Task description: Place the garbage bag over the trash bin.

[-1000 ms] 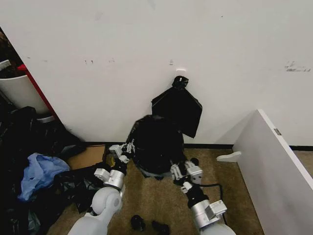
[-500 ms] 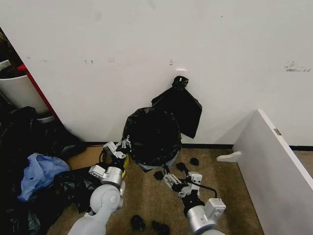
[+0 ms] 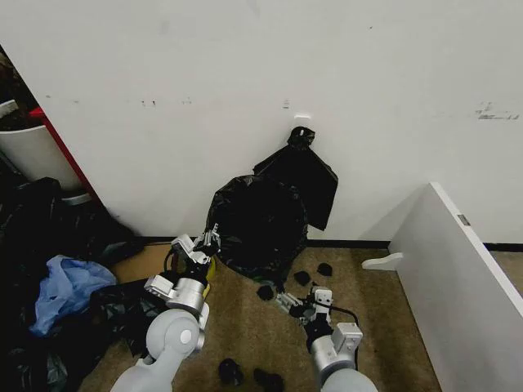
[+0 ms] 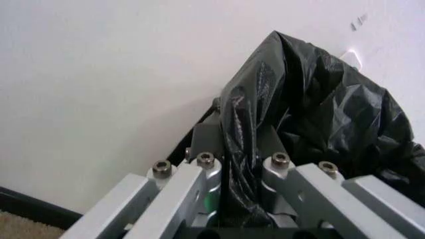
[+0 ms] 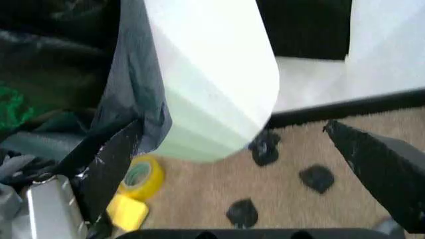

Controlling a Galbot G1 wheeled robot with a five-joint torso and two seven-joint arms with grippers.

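The garbage bag (image 3: 260, 224) covers the trash bin against the white wall (image 3: 245, 90), but the bin's white side shows bare below it. The left gripper (image 3: 206, 245) is at the bag's left edge, fingers closed on the plastic. The right gripper (image 3: 288, 300) is held above the brown carpet (image 3: 245, 335), one finger at the bag's edge, fingers spread. Small black scraps (image 3: 303, 278) lie near it.

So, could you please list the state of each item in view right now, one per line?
garbage bag: draped over the bin, left edge pinched
trash bin: tilted, white side still bare below the bag
left end effector: shut on the bag's edge
right end effector: open, well above the floor by the bag's edge, holding nothing
knotted bag on wall: hanging
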